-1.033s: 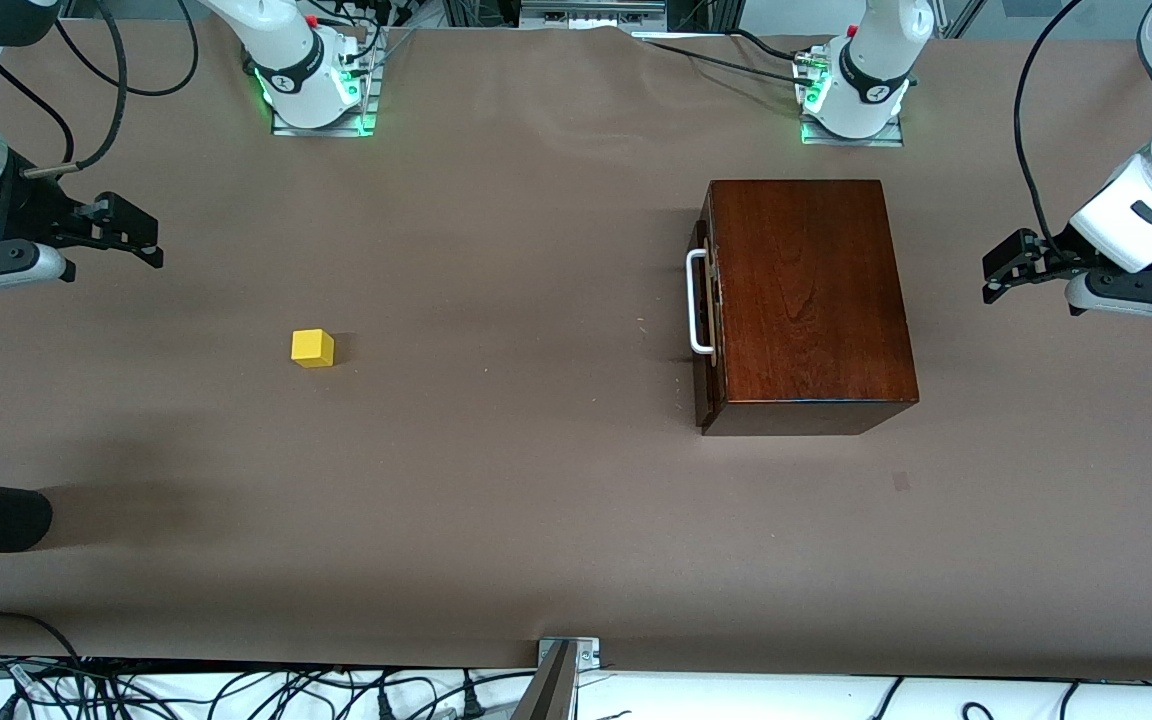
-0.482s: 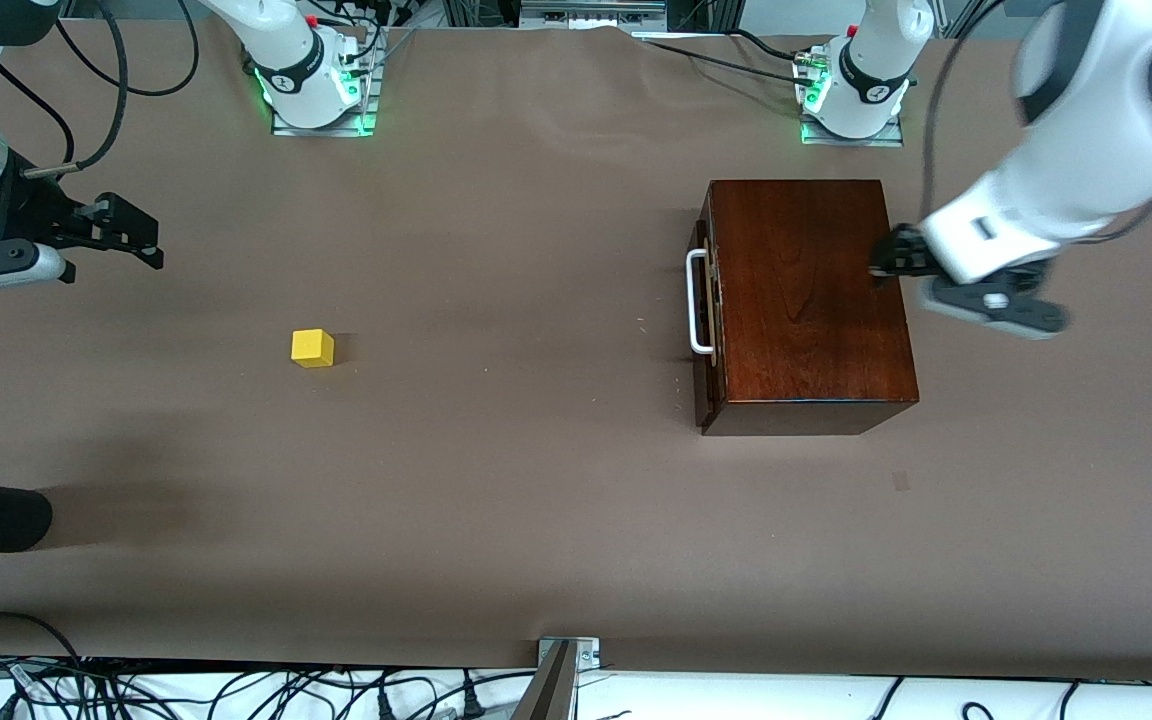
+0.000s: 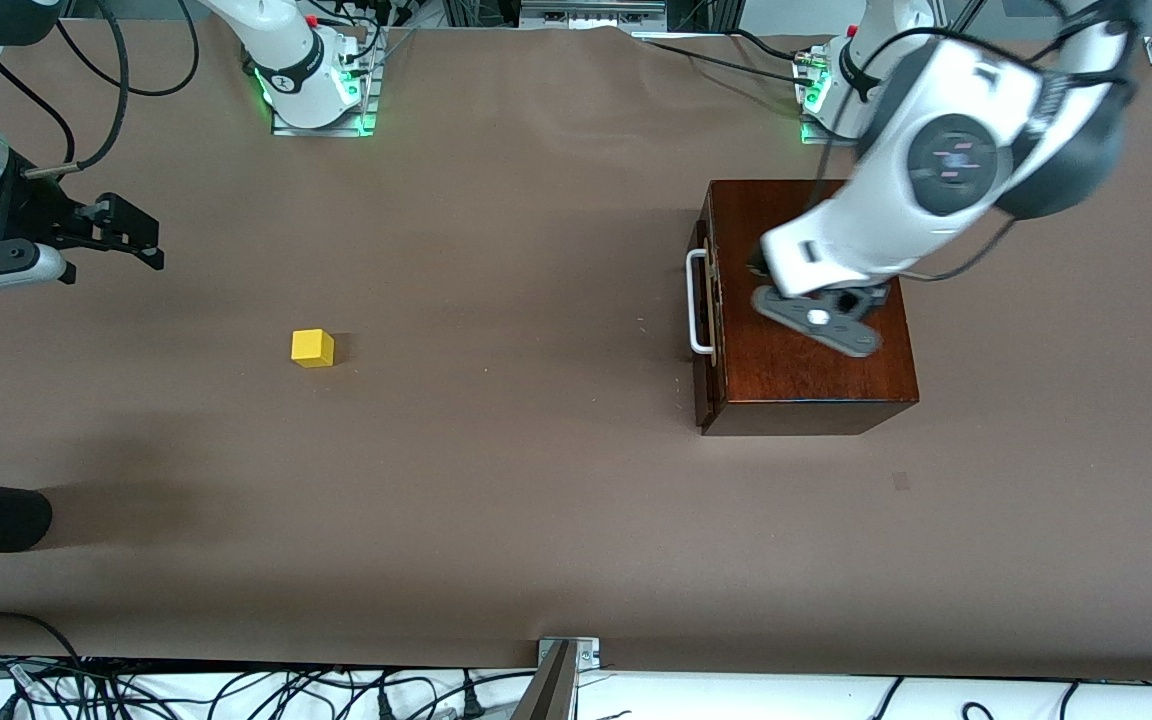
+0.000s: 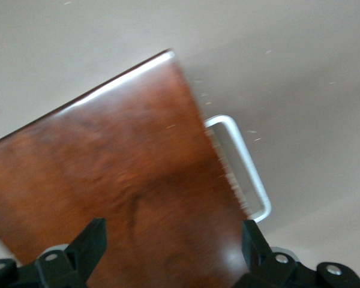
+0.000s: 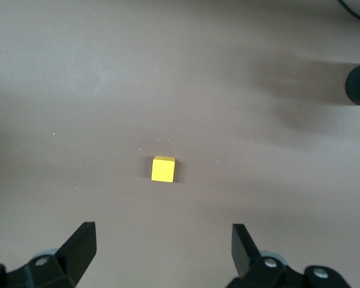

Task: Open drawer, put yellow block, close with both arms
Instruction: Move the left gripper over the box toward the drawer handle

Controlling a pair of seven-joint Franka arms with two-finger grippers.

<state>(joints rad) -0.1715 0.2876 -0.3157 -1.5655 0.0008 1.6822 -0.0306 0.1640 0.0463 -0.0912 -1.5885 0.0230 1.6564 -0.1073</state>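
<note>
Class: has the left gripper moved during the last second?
Yes. The left gripper has swung in from the table's edge over the wooden box, toward its white handle.

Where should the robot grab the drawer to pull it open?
Probably by the white handle, its long middle stretch. It stands off the drawer front, leaving a gap for one finger. Come from above, on the side facing the yellow block. The left gripper, open, is over the box.

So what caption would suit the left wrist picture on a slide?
Left gripper, fingers open, above the dark wooden box near its white drawer handle.
</note>
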